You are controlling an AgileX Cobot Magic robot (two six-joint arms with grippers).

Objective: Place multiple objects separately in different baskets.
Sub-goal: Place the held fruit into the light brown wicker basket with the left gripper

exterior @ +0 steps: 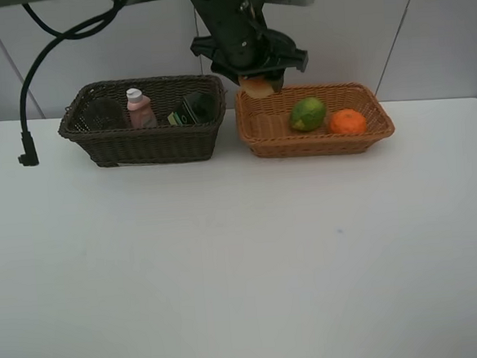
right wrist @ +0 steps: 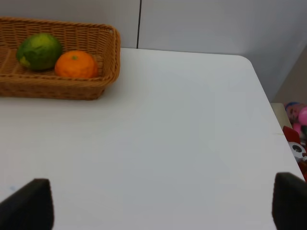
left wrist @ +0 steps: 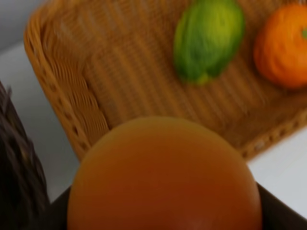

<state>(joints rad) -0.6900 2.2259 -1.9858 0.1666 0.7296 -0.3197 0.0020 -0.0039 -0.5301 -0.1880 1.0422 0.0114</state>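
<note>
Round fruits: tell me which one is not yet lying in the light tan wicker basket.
The red-orange peach, held by the left gripper above the basket; the green lime-like fruit and orange lie inside.

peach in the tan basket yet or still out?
Out. The peach is held by the left gripper above the tan basket's left end; only the lime and orange lie inside.

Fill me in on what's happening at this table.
The left gripper holds a red-orange peach above the near-left corner of the light tan wicker basket, which already contains a green lime-like fruit and an orange. The dark brown wicker basket holds a pink bottle with white cap. The right gripper hangs open over bare table.
</note>
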